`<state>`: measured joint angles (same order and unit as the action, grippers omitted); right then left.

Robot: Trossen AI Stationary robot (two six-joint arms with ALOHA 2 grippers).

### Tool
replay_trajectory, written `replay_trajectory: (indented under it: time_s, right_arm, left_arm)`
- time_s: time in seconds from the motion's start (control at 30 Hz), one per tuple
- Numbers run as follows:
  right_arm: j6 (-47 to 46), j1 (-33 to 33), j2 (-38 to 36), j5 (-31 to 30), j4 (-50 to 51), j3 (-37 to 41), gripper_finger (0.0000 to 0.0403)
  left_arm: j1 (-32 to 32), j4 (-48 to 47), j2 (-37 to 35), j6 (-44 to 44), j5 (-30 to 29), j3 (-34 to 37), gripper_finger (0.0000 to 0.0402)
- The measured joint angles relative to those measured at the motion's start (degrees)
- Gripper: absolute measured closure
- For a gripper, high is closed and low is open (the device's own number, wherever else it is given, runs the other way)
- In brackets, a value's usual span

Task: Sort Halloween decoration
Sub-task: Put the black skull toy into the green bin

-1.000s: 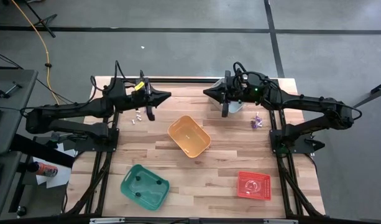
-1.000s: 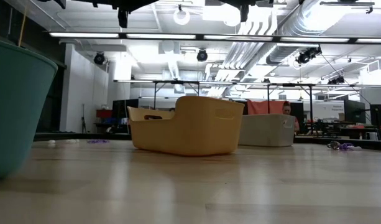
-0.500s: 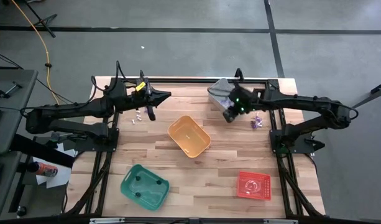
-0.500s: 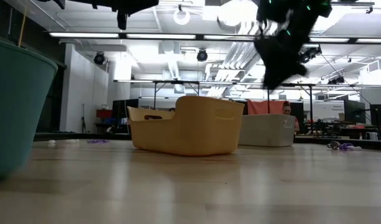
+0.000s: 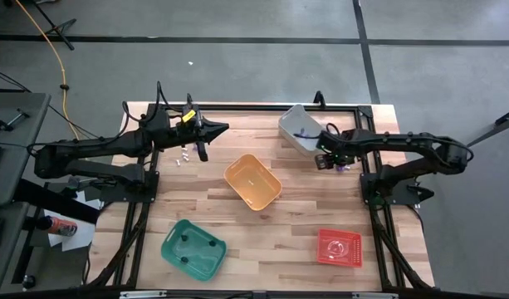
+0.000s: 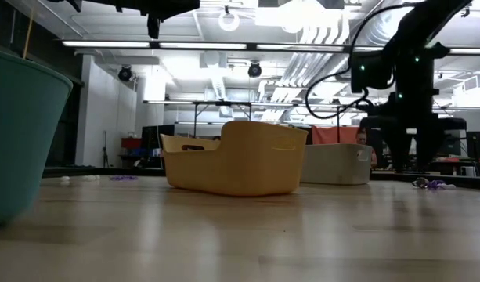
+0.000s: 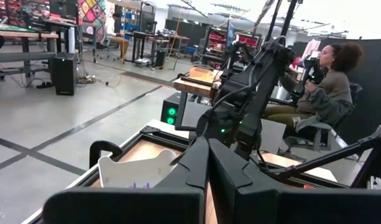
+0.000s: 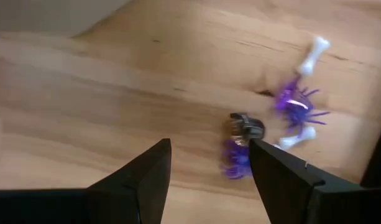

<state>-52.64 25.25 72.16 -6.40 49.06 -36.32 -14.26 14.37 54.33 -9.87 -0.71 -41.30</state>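
Observation:
A small heap of Halloween decoration (image 8: 283,115) lies on the wooden table near its right edge: purple spiders, white bones and a black piece (image 8: 246,126). My right gripper (image 8: 209,149) hangs open just above it, pointing down, beside the heap (image 5: 344,164) toward the table's left and touching nothing. In the low view its fingers (image 6: 412,157) stand apart, clear of the table. My left gripper (image 5: 223,128) is shut and level, high over the far left. More whitish trinkets (image 5: 185,156) lie below it.
A grey bin (image 5: 301,129) with something purple inside stands at the far edge, left of my right gripper. An orange bin (image 5: 252,181) is at the middle, a green bin (image 5: 193,247) near left, a red bin (image 5: 339,247) near right. A person sits beyond the table.
My right gripper has left its place over the grey bin, gone toward the table's right edge and come down close to the table. It has tipped from level to pointing down and rolled about its own line. The grey bin now shows uncovered.

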Motion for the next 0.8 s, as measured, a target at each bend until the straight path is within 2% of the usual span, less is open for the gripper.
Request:
replay_trajectory:
  time_s: [0.3,0.8]
  right_arm:
    - [-0.5,4.3,0.0,-2.0,-0.3,2.6,0.0201]
    - [-0.5,4.8,2.0,-0.5,-2.1,2.8,0.024]
  left_arm:
    - [0.0,0.0,0.0,0.0,0.0,0.0,0.0401]
    - [0.0,0.0,0.0,0.0,-1.4,0.0,0.0401]
